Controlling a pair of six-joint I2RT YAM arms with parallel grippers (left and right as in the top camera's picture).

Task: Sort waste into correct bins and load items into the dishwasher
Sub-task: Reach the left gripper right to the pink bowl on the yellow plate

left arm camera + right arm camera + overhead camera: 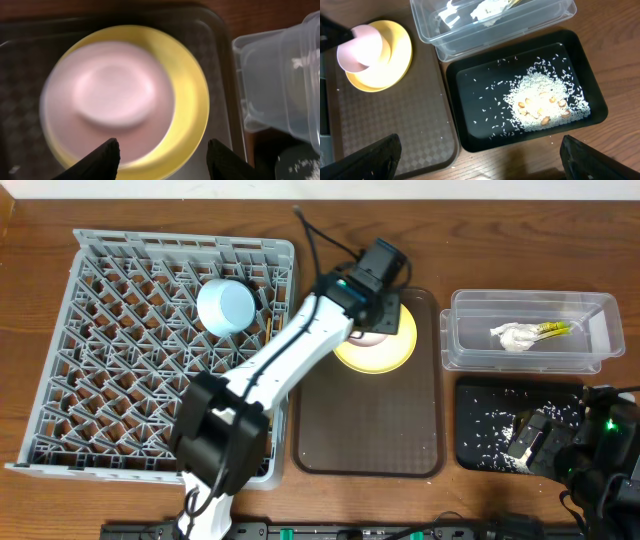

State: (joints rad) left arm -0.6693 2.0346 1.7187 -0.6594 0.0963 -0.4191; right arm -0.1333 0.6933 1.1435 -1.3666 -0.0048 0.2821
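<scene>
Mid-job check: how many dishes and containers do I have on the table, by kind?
Bowls: 2, blue bowl, pink bowl
Plates: 1, yellow plate
Trays: 2, brown tray, black tray
Tubs: 1, clear tub
Racks: 1, grey dish rack
Total: 7

Your overhead view is evenly lit and sharp, with only soft shadows. Your left wrist view is blurred throughout: the bowl [112, 97] and plate [192, 100] smear at their edges, and the top of the frame goes dark. Your right wrist view is crisp, with a mild sheen on the black tray [452, 100] and the tub [426, 27].
</scene>
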